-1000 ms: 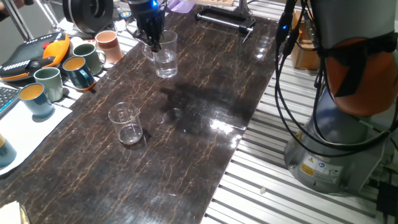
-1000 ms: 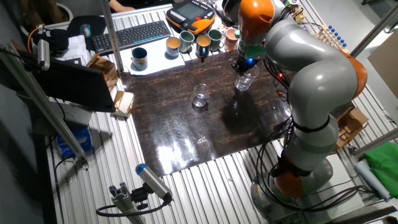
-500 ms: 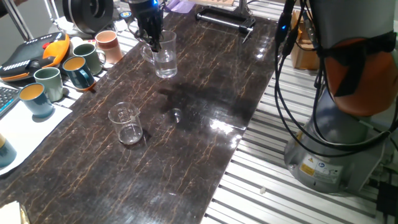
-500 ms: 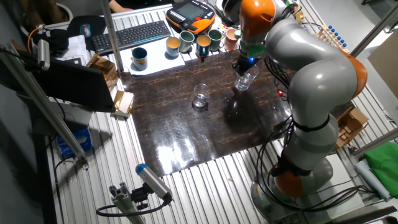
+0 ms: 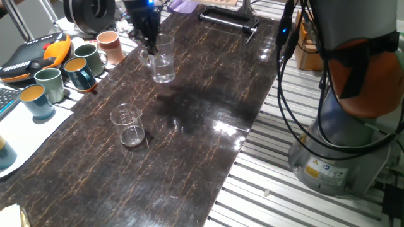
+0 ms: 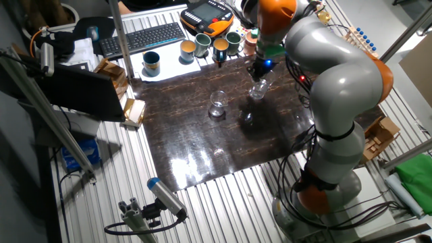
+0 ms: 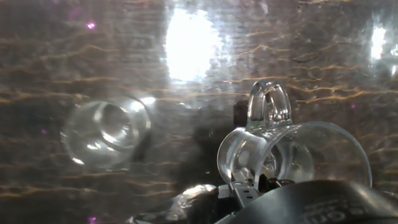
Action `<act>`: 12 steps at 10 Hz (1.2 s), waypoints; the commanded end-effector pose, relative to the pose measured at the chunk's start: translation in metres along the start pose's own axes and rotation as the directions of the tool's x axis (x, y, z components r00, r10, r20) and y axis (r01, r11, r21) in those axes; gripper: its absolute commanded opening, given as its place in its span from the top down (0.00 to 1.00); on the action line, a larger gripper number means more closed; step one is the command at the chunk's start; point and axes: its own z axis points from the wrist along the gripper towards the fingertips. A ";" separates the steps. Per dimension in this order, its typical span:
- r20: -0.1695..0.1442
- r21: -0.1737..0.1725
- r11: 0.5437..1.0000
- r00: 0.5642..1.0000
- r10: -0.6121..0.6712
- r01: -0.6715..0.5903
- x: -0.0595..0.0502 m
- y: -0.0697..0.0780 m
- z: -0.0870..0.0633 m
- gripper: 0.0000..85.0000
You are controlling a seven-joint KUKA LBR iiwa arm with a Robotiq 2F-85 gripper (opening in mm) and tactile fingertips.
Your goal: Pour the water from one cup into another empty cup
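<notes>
step: transport phase judged — one cup (image 5: pixel 163 61) is held off the counter (image 5: pixel 202 126) and carried toward another empty cup (image 5: pixel 129 125); pour not yet begun.
pincer: pincer (image 5: pixel 149 43) is clenched on the rim wall of one cup, one finger inside and one outside as seen in the hand view (image 7: pixel 249 186).
one cup: seen upright or nearly so in both fixed views (image 6: pixel 257 88), hanging below the pincer above the far part of the counter, near the mugs (image 5: pixel 69 66).
the water: visible in one cup (image 5: pixel 164 74). Amount cannot be told.
another empty cup: stands upright on the counter (image 6: pixel 217 104), well apart from one cup; appears left of the held cup in the hand view (image 7: pixel 107 127). No liquid seen in it.
next move: judged — the held rim is to be brought over the open mouth of another empty cup, then tilted slowly toward it.
risk: judged — the receiving mouth is narrow; a misaligned lip would spill onto the counter.
</notes>
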 end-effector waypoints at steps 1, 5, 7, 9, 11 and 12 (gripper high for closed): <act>-0.005 -0.007 1.000 1.000 0.018 -0.018 0.001 0.028 -0.003 0.99; 0.010 -0.028 0.998 0.998 0.055 -0.055 0.010 0.049 0.008 0.99; 0.001 -0.027 0.998 0.999 0.048 -0.048 0.009 0.041 0.007 0.99; 0.007 -0.015 1.000 1.000 -0.004 0.004 0.009 0.041 0.007 0.99; 0.016 0.028 0.999 0.999 -0.033 0.033 0.009 0.041 0.007 0.99; 0.022 0.063 0.998 0.999 -0.030 0.028 0.009 0.041 0.007 0.99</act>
